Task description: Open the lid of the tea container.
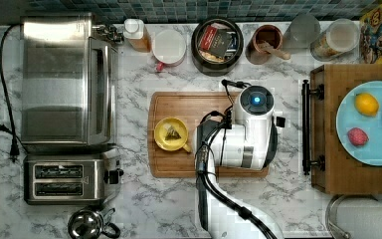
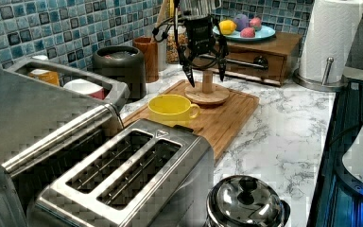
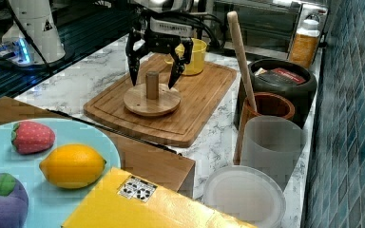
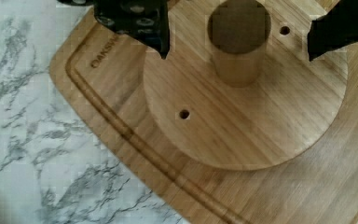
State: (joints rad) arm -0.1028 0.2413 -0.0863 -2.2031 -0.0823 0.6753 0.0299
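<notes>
The tea container [image 1: 195,44] is a round black canister at the back of the counter, uncovered, with red and dark packets showing inside; its wall appears in the left view [image 2: 123,68] and the right view [image 3: 285,92]. Its lid [image 3: 145,102], a round wooden disc with an upright knob, lies flat on the cutting board [image 1: 179,102], also seen in the left view [image 2: 210,95] and the wrist view [image 4: 242,126]. My gripper [image 3: 153,84] hangs open over the lid, one black finger on each side of the knob, not touching it [image 2: 206,80] [image 4: 237,55].
A yellow cup [image 1: 170,133] with a tea bag sits on the board, to the top view's left of the arm. A brown wooden cup [image 1: 266,42] with a spoon stands beside the canister. A toaster oven [image 1: 64,79], toaster [image 1: 64,179] and fruit plate [image 1: 373,144] flank the board.
</notes>
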